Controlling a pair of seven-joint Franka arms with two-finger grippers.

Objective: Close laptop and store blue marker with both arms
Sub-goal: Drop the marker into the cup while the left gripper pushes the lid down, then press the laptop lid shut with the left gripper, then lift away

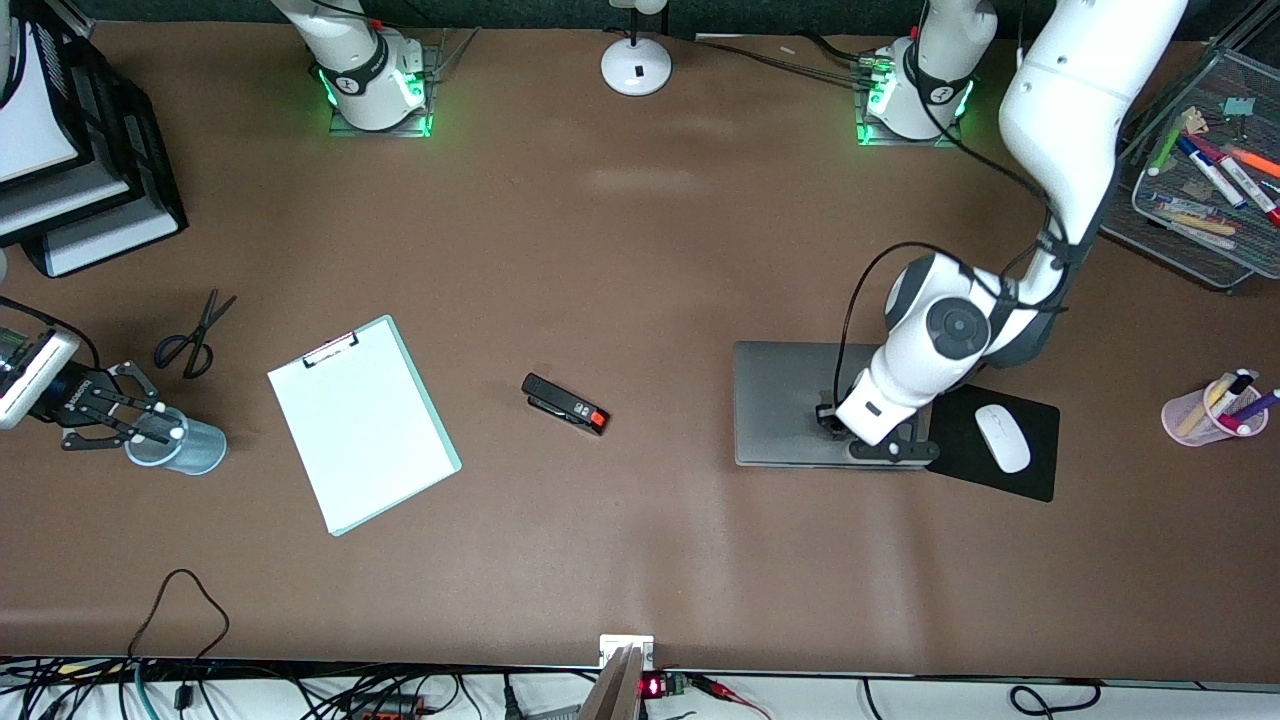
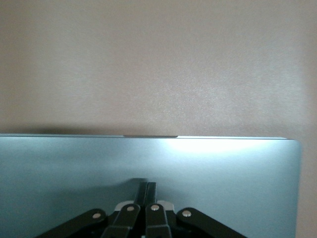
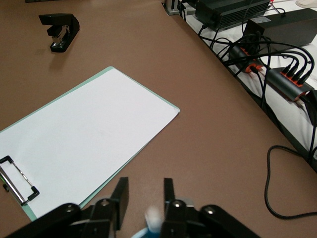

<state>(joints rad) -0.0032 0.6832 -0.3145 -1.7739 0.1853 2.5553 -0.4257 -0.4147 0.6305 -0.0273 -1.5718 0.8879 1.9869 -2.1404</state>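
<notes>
– Since the laptop (image 1: 800, 400) already lies flat shut, is the closing step over?

– Looks so. It sits toward the left arm's end of the table, about midway between the base edge and the camera edge, touching the mouse pad (image 1: 1035, 420). The left gripper (image 2: 146, 191) is down on the lid near the lid's camera-side edge, fingers pressed together, holding nothing.

– So the marker step is in hand?

– Yes. The right gripper (image 1: 150, 425) hangs over a clear bluish cup (image 1: 195, 452) close to the table edge at the right arm's end. Its fingers (image 3: 120, 196) stand apart. The blue marker (image 3: 153, 216) shows as a blurred white-and-blue end in the gap between them, over the cup mouth.

– Gripped or let go?

– Pads don't look closed on it, so I'd judge it released or dropping into the cup. Can't tell from the front view how deep it sits.

– Next move?

– My guess: raise the right gripper straight up, fingers kept apart, so it doesn't catch the rim and tip the cup. The left gripper should lift off the lid without dragging the laptop. Clipboard (image 1: 360, 425) lies beside the cup, toward the table's middle, so retreat upward, not sideways.
</notes>
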